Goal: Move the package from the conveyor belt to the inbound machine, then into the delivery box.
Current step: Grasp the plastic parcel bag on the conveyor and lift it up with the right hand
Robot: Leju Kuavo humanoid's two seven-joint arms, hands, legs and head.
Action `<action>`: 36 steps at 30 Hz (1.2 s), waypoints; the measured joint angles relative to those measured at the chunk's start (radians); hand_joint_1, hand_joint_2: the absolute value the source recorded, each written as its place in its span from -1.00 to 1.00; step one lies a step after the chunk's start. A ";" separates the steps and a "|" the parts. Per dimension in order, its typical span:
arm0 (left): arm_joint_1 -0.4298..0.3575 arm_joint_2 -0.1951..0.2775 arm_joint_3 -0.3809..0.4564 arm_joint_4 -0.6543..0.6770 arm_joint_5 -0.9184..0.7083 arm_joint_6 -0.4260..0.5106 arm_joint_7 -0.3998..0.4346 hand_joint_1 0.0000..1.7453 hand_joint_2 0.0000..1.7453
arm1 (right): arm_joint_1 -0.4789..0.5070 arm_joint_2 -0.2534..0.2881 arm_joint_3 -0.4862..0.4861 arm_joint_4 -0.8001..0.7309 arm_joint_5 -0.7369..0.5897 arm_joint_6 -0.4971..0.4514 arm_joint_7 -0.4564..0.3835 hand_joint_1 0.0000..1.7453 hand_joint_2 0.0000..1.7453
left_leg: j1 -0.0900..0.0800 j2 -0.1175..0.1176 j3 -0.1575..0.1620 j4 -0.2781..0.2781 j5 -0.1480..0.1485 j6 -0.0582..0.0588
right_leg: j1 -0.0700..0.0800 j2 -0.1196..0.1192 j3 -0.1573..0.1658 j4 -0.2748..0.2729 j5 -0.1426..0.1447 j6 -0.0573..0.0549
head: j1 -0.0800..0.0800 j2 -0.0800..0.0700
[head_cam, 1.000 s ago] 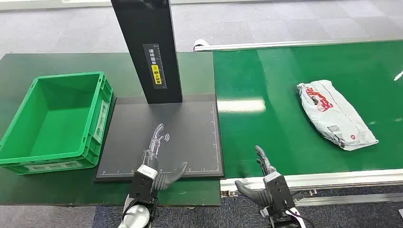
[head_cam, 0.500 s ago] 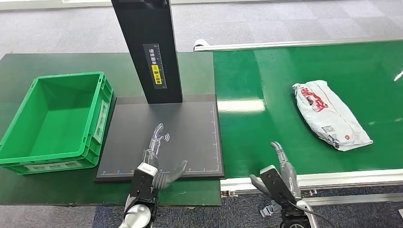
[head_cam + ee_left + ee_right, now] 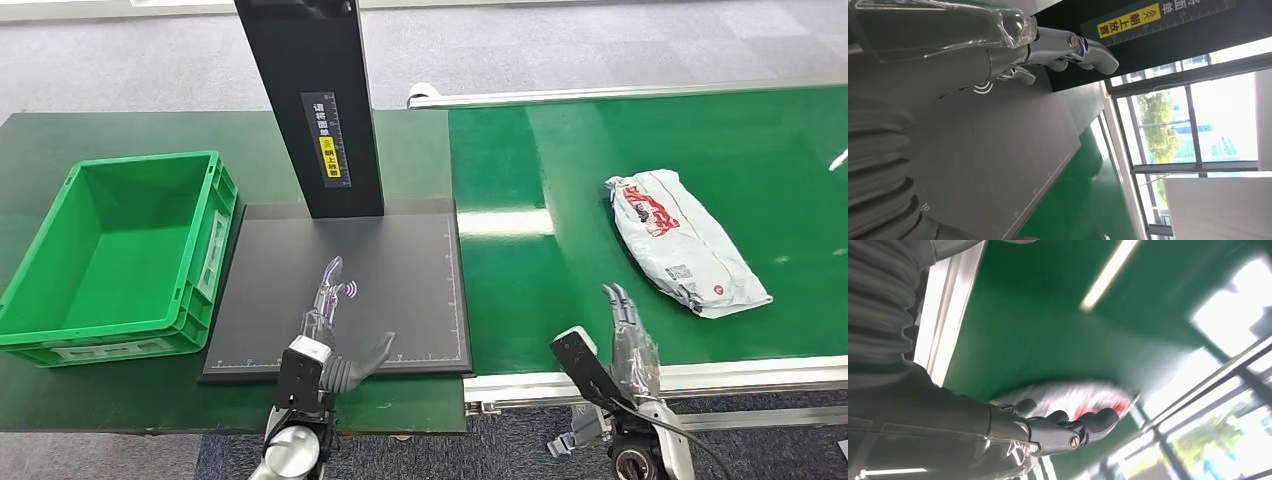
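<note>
A white plastic package (image 3: pixel 683 239) with red print lies on the green conveyor belt (image 3: pixel 560 170), right of centre; it is a blurred white shape (image 3: pixel 1068 396) in the right wrist view. My right hand (image 3: pixel 625 345) is raised over the belt's near rail, open, fingers straight, left of and nearer than the package, apart from it. My left hand (image 3: pixel 325 335) is open with fingers stretched over the near part of the dark inbound machine pad (image 3: pixel 400 270). The green delivery box (image 3: pixel 120 250) stands empty at the left.
The machine's black column (image 3: pixel 315 100) rises at the back of the pad, with a yellow label (image 3: pixel 1128 20). The belt's silver near rail (image 3: pixel 740 375) runs along the front edge. Grey carpet lies beyond the table.
The package has travelled left along the belt. My right hand has moved right and forward, level over the belt's near rail toward the package. The left hand has stayed put.
</note>
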 joint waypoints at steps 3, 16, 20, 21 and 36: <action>-0.004 -0.007 0.000 0.011 0.004 -0.002 0.000 -1.00 1.00 | -0.059 -0.028 -0.015 0.088 0.246 -0.074 0.102 -1.00 1.00 | -0.001 0.000 0.000 0.000 0.001 0.001 | -0.001 0.000 0.000 0.000 0.001 0.000 | 0.000 0.000; -0.025 -0.012 0.001 0.047 0.019 -0.004 -0.003 -1.00 1.00 | -0.386 -0.101 -0.064 0.586 0.385 -0.114 0.148 -1.00 1.00 | 0.000 0.000 0.000 0.000 0.001 0.001 | 0.000 0.000 0.000 0.000 0.001 0.000 | 0.000 0.000; -0.036 -0.012 0.001 0.068 0.031 -0.001 -0.016 -1.00 1.00 | -0.493 -0.127 -0.060 0.763 0.463 -0.112 0.258 -1.00 1.00 | 0.000 0.000 0.000 0.001 0.001 0.001 | -0.001 0.000 0.001 0.000 0.001 0.001 | 0.000 0.000; -0.037 -0.012 0.002 0.072 0.033 0.001 -0.017 -1.00 1.00 | -0.515 -0.135 -0.058 0.799 0.479 -0.109 0.285 -1.00 1.00 | -0.001 -0.001 0.000 0.001 0.001 0.001 | -0.001 0.000 0.001 0.000 0.001 0.001 | 0.000 0.000; -0.058 -0.012 0.003 0.119 0.047 0.005 -0.031 -1.00 1.00 | -0.650 -0.200 -0.052 1.013 0.524 -0.047 0.375 -1.00 1.00 | 0.000 -0.001 0.000 0.001 0.001 0.001 | 0.000 0.000 0.000 0.000 0.001 0.001 | 0.000 0.000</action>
